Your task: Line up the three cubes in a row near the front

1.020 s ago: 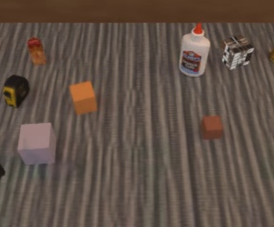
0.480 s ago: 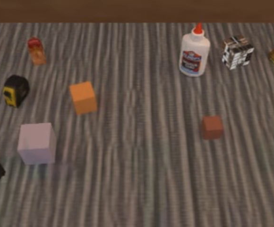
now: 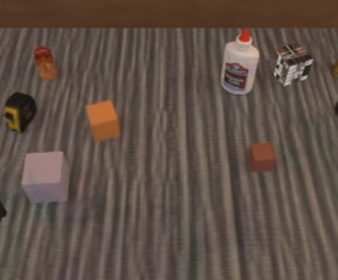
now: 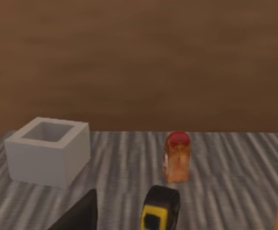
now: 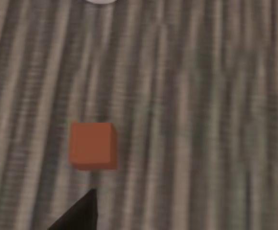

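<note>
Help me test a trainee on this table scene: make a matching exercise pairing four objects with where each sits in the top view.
Things:
1. reddish-brown cube
2. orange cube
3. lilac-pink cube
4. glue bottle

Places:
A. left edge, nearest the front
B. far side, beside the patterned puzzle cube
C. right half, alone mid-table
D. left half, right of the tape measure

Pairs: 1-C, 2-D, 3-A, 4-B
</note>
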